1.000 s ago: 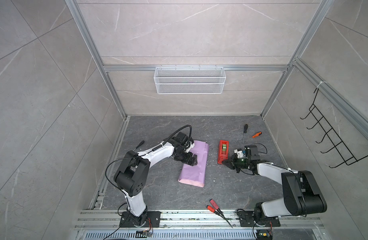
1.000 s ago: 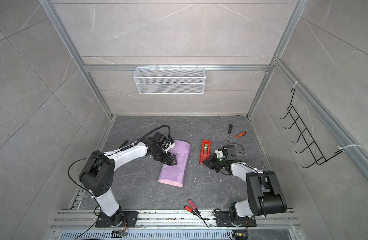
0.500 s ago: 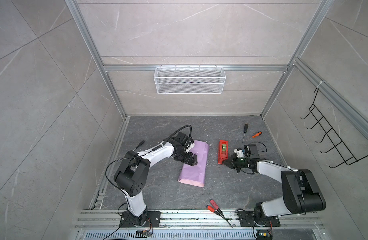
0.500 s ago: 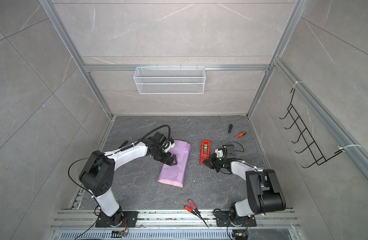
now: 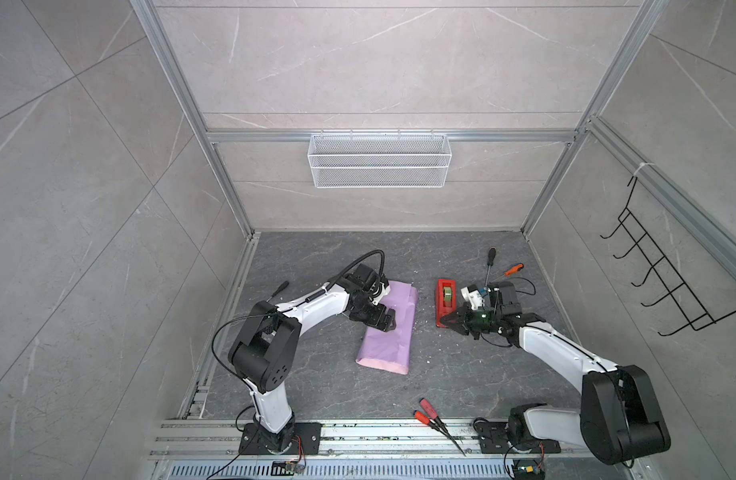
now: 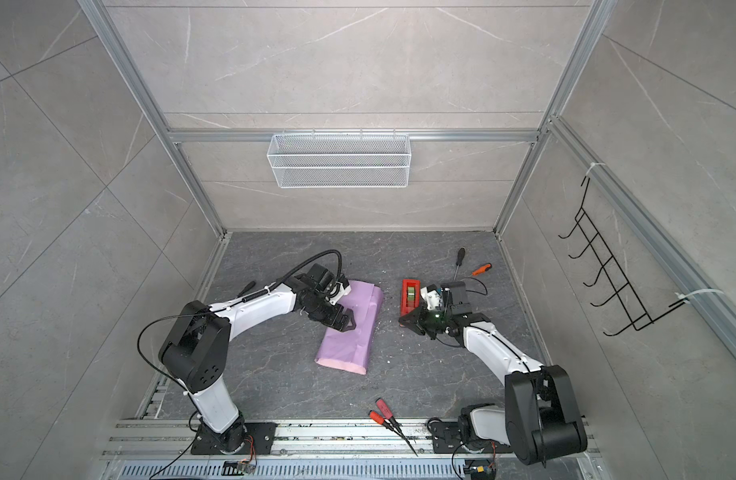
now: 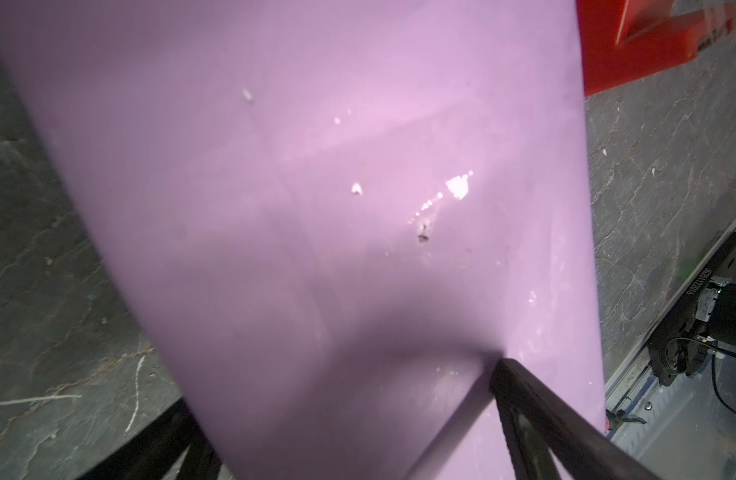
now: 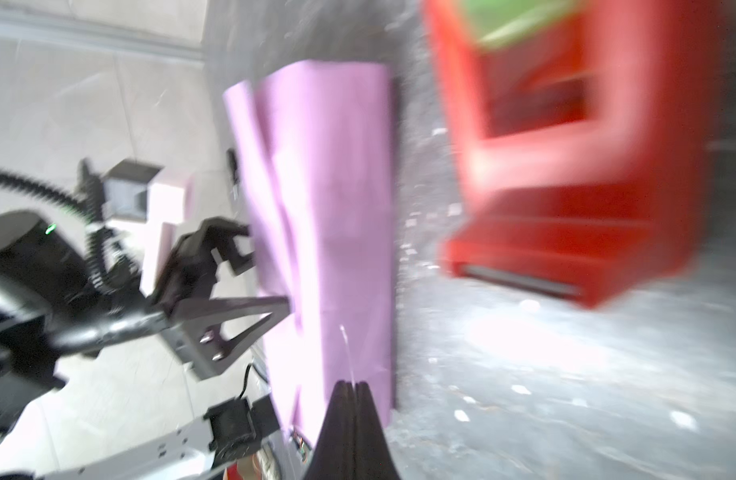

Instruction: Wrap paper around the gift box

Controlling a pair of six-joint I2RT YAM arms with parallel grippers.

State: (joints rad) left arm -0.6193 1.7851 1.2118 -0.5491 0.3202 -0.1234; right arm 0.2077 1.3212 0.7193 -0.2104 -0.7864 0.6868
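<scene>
We see the paper (image 5: 389, 357) on the grey veined floor (image 5: 316, 270), folded into a long, smooth lilac sleeve with a pink lip at its near end; the gift box is hidden. The left gripper (image 5: 386, 325) rests on it, jaws spread wide. The right gripper (image 5: 442, 322), tips pinched together, moves above the red plastic tape dispenser (image 5: 445, 311), which holds a green roll (image 5: 446, 296).

Both top views look steeply down; close wrist cameras share the folded lilac-purple paper (image 7: 316, 208) and red plastic tape dispenser (image 8: 566, 187).
</scene>
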